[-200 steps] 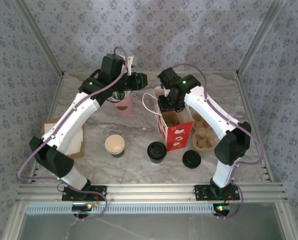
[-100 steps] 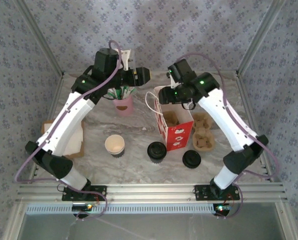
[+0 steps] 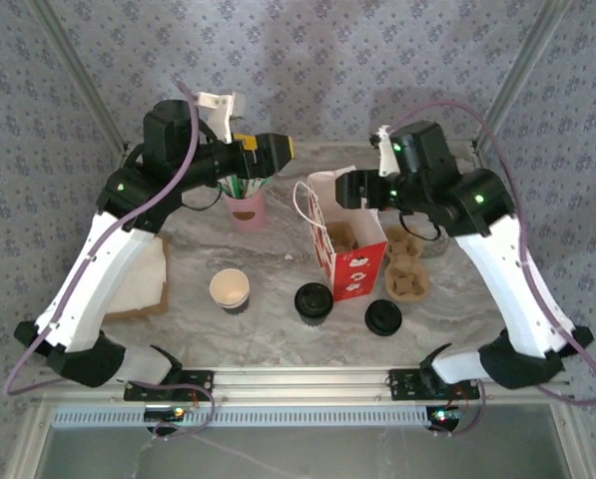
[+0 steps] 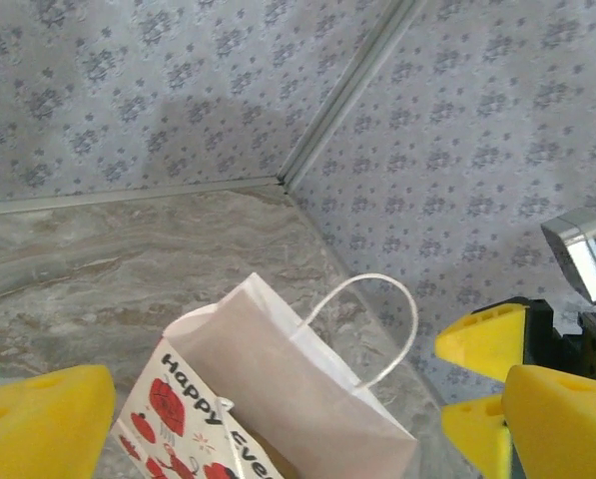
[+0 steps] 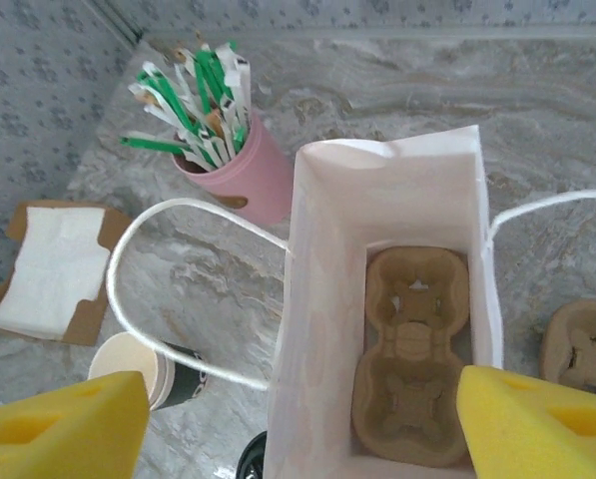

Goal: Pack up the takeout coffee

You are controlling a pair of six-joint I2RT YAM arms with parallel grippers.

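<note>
The left gripper (image 4: 288, 389) hangs high over the far side of the marble-patterned table (image 3: 278, 254), its yellow pads spread wide with nothing between them, aimed sideways at the mouth of the tall red-and-white paper bag with loop handles (image 3: 352, 261). The right gripper (image 5: 302, 399) hovers above that same bag, jaws likewise apart and empty, looking down onto the brown cardboard cup carrier (image 5: 412, 369) lying in the bag's bottom

The takeout coffee, a small round paper cup with a cream inside and dark wall (image 3: 230, 289), stands upright on the table, outside the bag and well apart from both grippers. It lies toward the arm bases, to the left of the bag and nearward of the pink cup of green-and-white sticks (image 3: 246, 208). It sits on the left arm's side, so that arm looks the better placed; the gripper would need to tip downward and come back toward the near edge, meeting the cup's vertical wall from the side
</note>
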